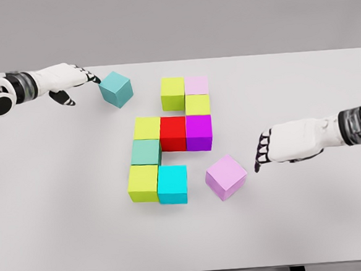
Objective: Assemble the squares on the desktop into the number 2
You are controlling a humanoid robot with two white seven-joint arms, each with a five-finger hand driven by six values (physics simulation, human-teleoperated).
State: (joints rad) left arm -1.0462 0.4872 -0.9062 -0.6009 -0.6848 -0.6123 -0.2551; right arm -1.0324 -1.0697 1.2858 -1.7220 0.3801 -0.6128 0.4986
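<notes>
Head view: left hand [71, 81], fingers loosely extended, fingertips touching a tilted teal cube [116, 89] at the bench's [310, 219] far left. Right hand [280, 146] hovers open, holding nothing, just right of a loose lilac cube [226, 177] beside the assembled blocks [168, 139].

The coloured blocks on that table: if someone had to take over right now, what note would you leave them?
Left hand: fingers extended, tips against the loose teal block at the upper left, not gripping it.
Right hand: open, holding nothing, beside the loose lilac block without touching it.
Done: nine blocks sit together on the white table, from the lime block at the top down to the cyan block at the bottom.
Left: probably the teal block joins the top row's left end and the lilac block the bottom row's right end.
</notes>
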